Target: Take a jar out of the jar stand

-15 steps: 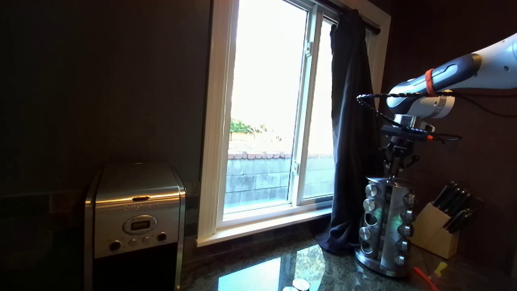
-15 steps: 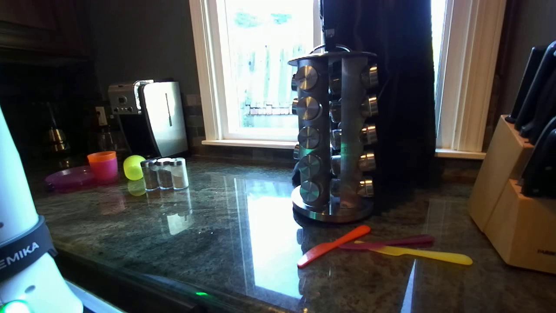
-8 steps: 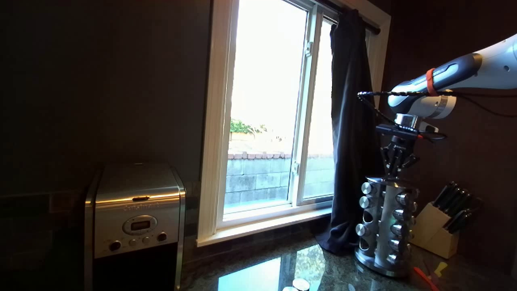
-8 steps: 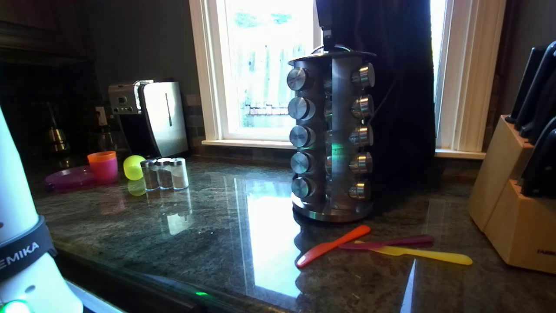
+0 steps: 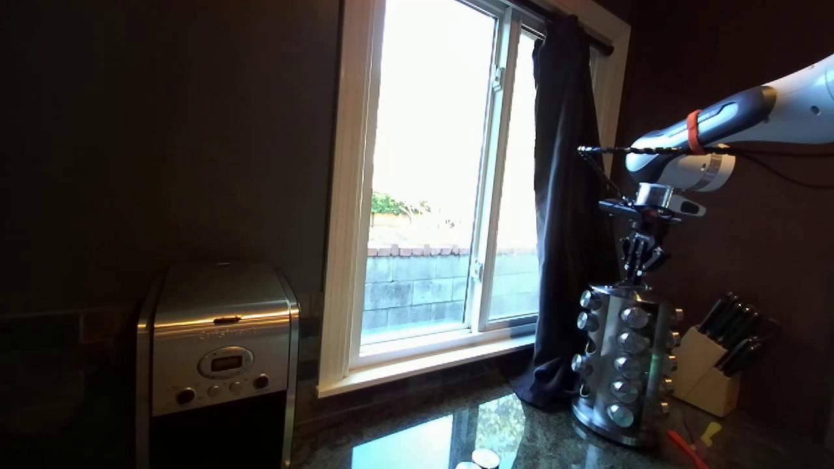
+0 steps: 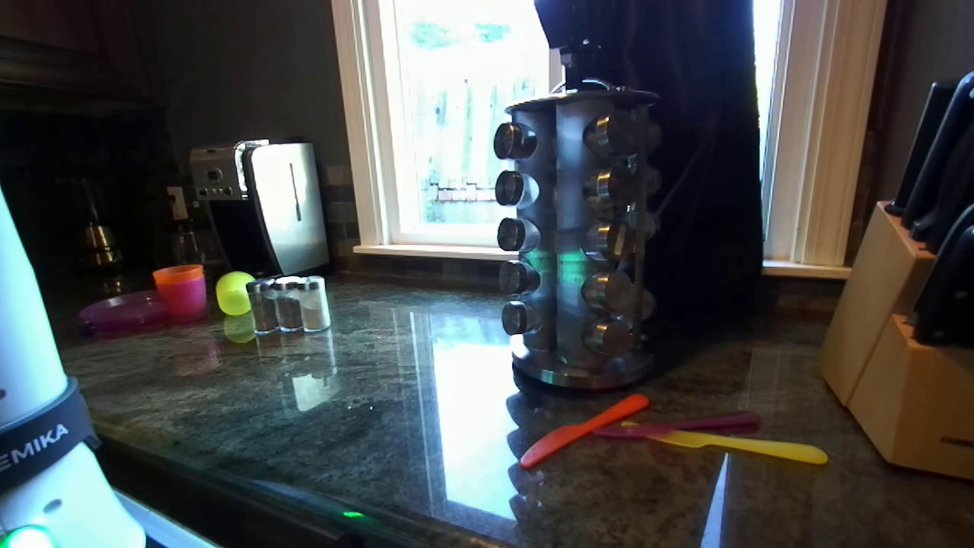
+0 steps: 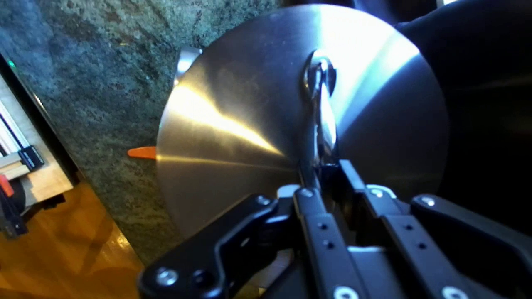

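Note:
The jar stand (image 6: 572,221) is an upright silvery rack on the dark counter, with shiny jars (image 6: 519,234) in columns around it. It also shows in an exterior view (image 5: 609,365), where one column has two empty holes. In the wrist view its round metal top (image 7: 249,108) carries an arched handle (image 7: 326,120). My gripper (image 7: 326,168) points down over the top with its fingers close on either side of the handle, shut on it. The gripper also shows above the stand in both exterior views (image 5: 633,277) (image 6: 574,78). The far jars are hidden behind the stand.
A wooden knife block (image 6: 890,365) stands beside the stand. Orange (image 6: 584,431), purple and yellow plastic knives lie before it. A dark curtain (image 5: 570,195) hangs close behind. Three small jars (image 6: 289,304), cups (image 6: 181,293) and a silver appliance (image 6: 285,205) stand farther along.
My gripper has turned about its upright axis above the stand, and the jar stand has turned with it. Its jar columns now face other ways. The base has stayed in place.

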Robot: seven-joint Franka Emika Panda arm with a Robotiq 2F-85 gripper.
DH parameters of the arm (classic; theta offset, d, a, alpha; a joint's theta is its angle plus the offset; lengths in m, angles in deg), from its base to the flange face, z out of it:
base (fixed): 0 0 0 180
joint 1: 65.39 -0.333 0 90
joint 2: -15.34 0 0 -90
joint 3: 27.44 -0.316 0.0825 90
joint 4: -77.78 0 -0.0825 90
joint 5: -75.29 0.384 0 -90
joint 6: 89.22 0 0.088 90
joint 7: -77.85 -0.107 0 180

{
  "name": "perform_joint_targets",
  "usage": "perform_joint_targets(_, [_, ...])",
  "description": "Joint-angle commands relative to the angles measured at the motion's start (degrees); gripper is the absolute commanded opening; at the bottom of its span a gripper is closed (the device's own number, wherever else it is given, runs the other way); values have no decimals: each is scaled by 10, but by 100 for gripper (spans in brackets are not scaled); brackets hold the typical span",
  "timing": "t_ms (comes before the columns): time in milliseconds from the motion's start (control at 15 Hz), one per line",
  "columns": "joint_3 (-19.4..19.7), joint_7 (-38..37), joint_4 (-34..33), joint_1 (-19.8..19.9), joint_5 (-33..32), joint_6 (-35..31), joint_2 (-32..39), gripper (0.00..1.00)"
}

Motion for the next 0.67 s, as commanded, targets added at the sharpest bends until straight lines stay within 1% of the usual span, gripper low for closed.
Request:
perform_joint_targets(0, [9,-86,-17,-1,31,31,5,4])
perform_joint_targets(467, [18,-248,-11,-1,67,17,7,4])
perform_joint_targets(600, [18,-299,-4,0,71,-2,3,4])
